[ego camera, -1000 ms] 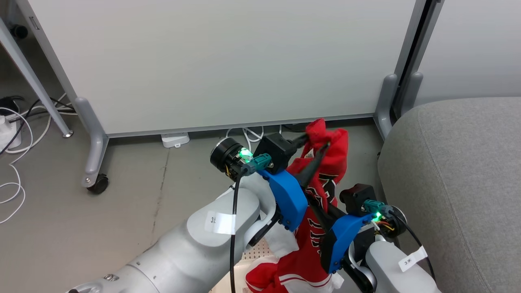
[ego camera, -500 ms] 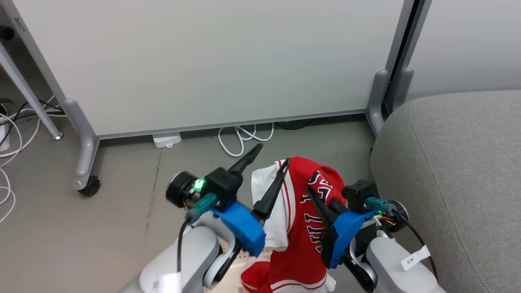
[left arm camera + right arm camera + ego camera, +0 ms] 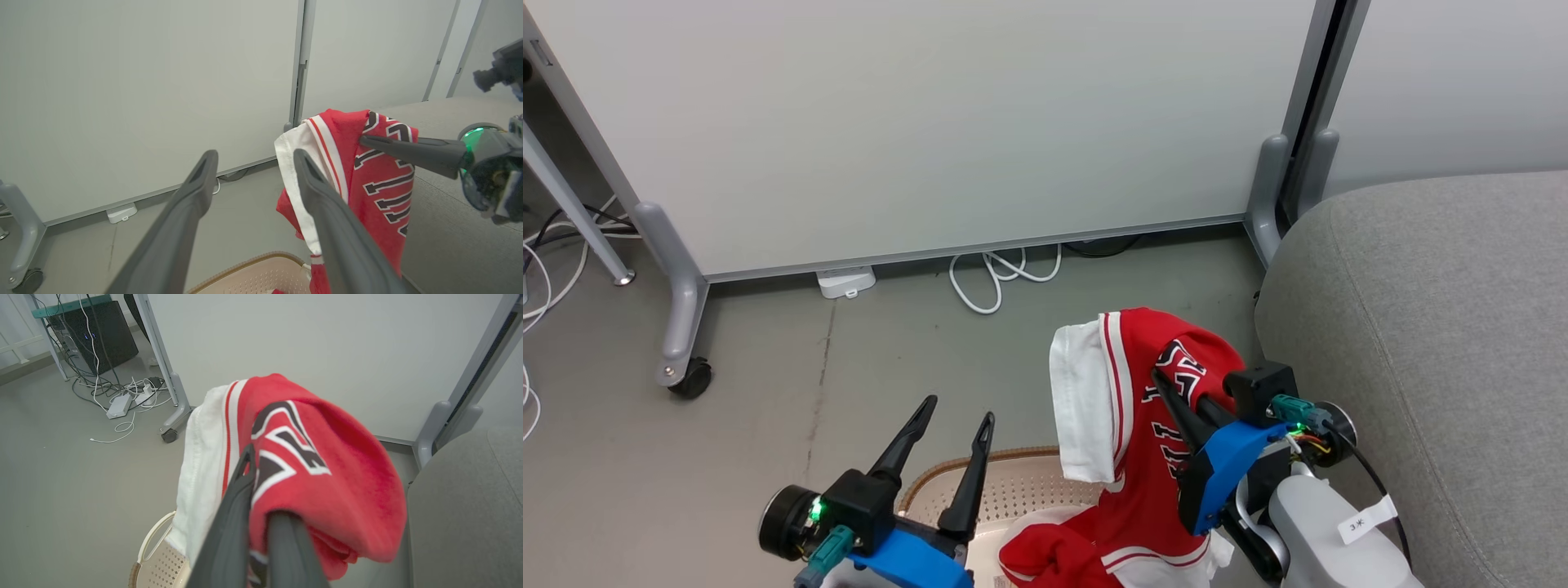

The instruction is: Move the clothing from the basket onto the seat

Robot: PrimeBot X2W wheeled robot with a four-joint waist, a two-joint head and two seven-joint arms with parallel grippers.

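Left gripper spread and empty; right gripper pinching the clothing, held up between basket and seat.

Far left: a caster (image 3: 690, 380) on a partition leg, on the grey floor (image 3: 768, 343). A white panel (image 3: 931, 122) runs along the far side, with a white cable (image 3: 996, 282) looped at its foot. Near left: left gripper (image 3: 958, 408), fingers wide apart with nothing between them, over the left rim of the basket (image 3: 1013, 453). The basket is at the near edge, cream perforated wall, brown rim. The clothing (image 3: 1143, 457), a red jersey with black-white lettering plus white fabric with red stripe trim, is draped over the right gripper (image 3: 1161, 377), and its lower folds hang into the basket. The right fingers are pressed together on the red fabric. Right: the grey seat (image 3: 1421, 327), just beside the right gripper, with the clothing hanging left of it.
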